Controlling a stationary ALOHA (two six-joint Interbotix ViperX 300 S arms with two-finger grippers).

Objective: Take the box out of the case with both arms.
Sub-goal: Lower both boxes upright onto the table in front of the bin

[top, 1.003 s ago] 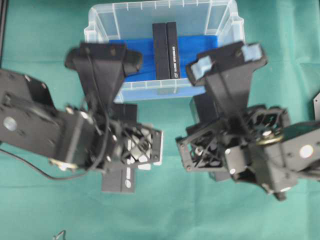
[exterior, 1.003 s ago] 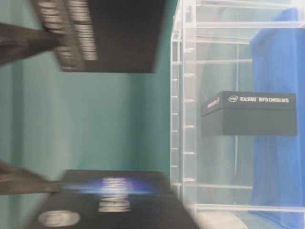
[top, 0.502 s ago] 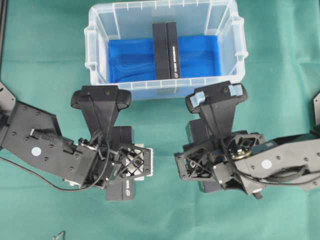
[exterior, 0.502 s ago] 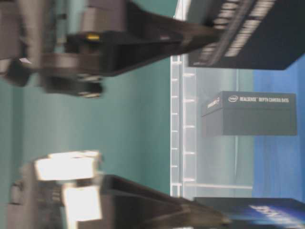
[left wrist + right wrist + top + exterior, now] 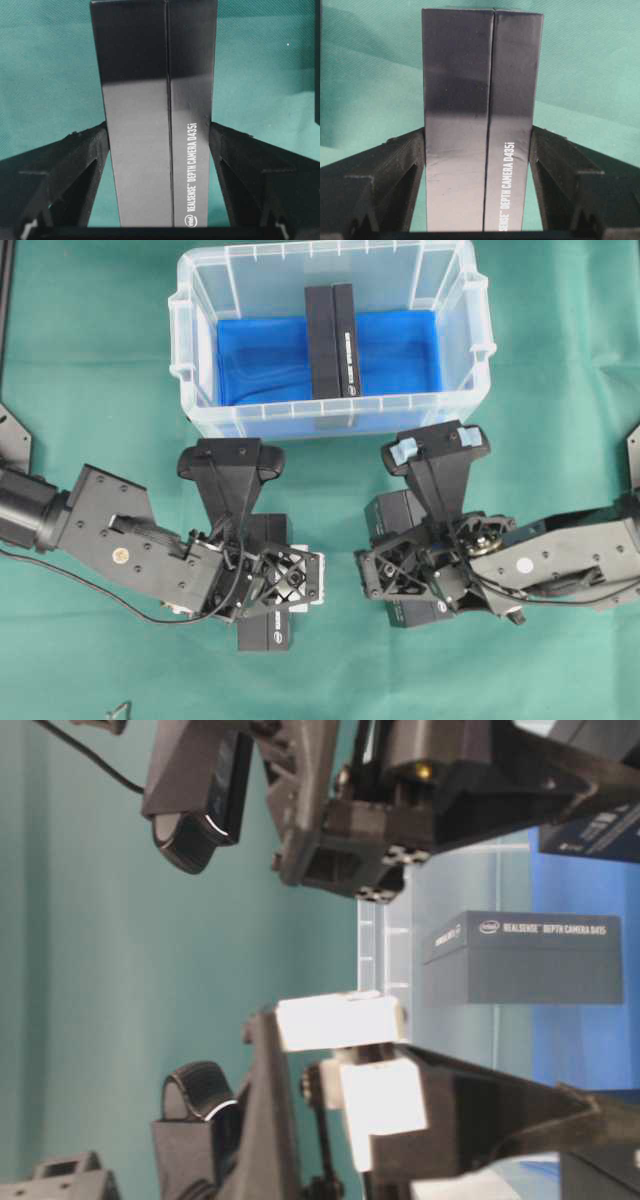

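Observation:
The case (image 5: pixel 180 312) is a clear bin with a blue sheet on its bottom, at the back middle. One black box (image 5: pixel 331 340) stands inside it and also shows through the wall as the box (image 5: pixel 520 958). In front of the case, my left gripper (image 5: pixel 159 130) is shut on a second black box (image 5: pixel 155 75), seen from above as the box (image 5: pixel 268 630) under the left gripper (image 5: pixel 268 585). My right gripper (image 5: pixel 479 132) is shut on another black box (image 5: pixel 482 70), seen as the box (image 5: pixel 398 515) below the right gripper (image 5: pixel 410 565). Fingers press both long sides.
A green cloth (image 5: pixel 90 350) covers the table. Black fixtures sit at the left edge (image 5: pixel 12 438) and the right edge (image 5: pixel 632 445). A thin cable (image 5: pixel 70 585) trails from the left arm. The case's front wall (image 5: pixel 330 420) lies just beyond both wrist cameras.
Both arms have drawn back from over the case's front wall toward the near side and dropped lower, each carrying its box. The box in the case has not moved.

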